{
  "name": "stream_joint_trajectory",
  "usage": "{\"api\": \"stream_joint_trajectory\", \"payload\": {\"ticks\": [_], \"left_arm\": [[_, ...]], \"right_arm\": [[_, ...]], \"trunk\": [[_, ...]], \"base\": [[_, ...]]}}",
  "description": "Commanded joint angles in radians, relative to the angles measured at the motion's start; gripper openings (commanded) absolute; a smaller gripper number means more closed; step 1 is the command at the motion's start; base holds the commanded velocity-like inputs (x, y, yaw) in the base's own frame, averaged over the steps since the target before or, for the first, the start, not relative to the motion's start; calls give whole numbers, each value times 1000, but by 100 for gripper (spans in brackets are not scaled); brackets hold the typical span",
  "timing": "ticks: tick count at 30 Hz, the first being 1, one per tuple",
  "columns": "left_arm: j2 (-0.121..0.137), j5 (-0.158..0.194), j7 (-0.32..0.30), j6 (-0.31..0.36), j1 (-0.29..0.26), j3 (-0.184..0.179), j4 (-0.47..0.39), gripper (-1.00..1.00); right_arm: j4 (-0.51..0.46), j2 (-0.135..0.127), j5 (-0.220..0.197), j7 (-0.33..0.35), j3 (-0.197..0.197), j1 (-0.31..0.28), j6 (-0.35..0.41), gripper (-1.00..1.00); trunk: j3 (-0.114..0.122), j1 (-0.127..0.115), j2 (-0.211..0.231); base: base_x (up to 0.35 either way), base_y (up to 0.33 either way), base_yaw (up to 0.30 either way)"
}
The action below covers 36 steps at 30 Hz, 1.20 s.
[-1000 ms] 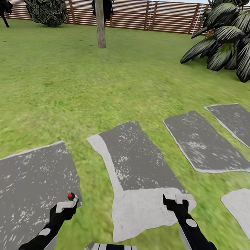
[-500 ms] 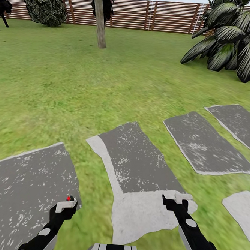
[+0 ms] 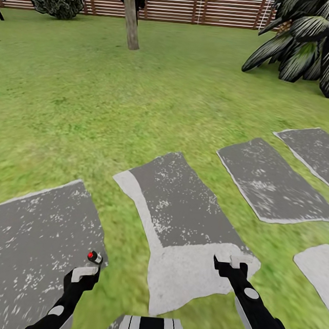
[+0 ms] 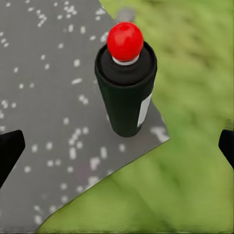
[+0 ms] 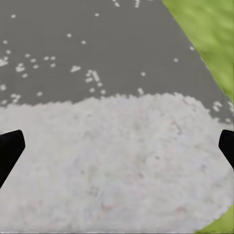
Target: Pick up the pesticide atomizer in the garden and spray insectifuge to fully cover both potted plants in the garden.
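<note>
Jaws of both grippers gape wide, holding nothing; the pesticide atomizer (image 4: 126, 83) stands upright at a stepping stone (image 4: 44, 122) corner beside grass.

— That pesticide atomizer (image 4: 126, 92) is showing a matt dark body, a glossy red cap (image 4: 125, 41) and a white paper-like label (image 4: 145, 108)?
— Yes, looking like smooth plastic. The stepping stone (image 3: 181, 205) is looking rough and speckled grey, its near end chalky white.
— And the fence (image 3: 196, 6)?
— It's looking like brown slatted wood; the lawn (image 3: 114, 106) is reading soft and matt
</note>
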Motion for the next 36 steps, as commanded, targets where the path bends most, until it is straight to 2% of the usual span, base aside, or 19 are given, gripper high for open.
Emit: {"api": "stream_joint_trajectory", "payload": {"ticks": [1,7,10,36], "left_arm": [[0,1,0,-4,0,1,1,100],[0,1,0,-4,-1,1,1,100],[0,2,1,-4,-1,1,1,100],[-3,1,0,-4,-1,0,1,100]], "right_arm": [[1,0,1,0,-1,0,-3,100],[1,0,1,0,-1,0,-3,100],[1,0,1,0,-1,-1,-3,100],[1,0,1,0,-1,-1,-3,100]], "trunk": [[-6,0,0],[-39,3,-2],[-43,3,-2],[-51,3,-2]], "base": [[0,0,0],[0,0,0],[0,0,0],[45,0,0]]}}
